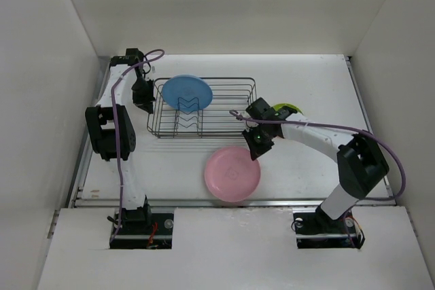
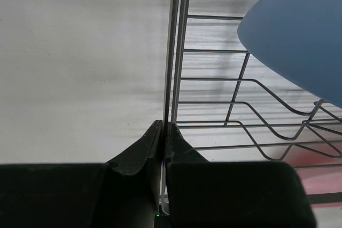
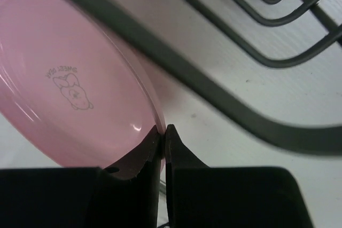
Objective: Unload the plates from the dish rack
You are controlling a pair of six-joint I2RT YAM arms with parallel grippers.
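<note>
Your left gripper is pinched shut on the upright wire at the left end of the dish rack. Toward the left of the rack, the light blue plate stands on edge in the dividers. The pink plate is out of the rack, just in front of it on the counter. Your right gripper is clamped on its rim. A lime green plate shows beside the rack's right end, partly hidden by that arm.

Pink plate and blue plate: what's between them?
Top view: the near wall and empty dividers of the dish rack in front of the blue plate, then a bare strip of table before the pink plate.
</note>
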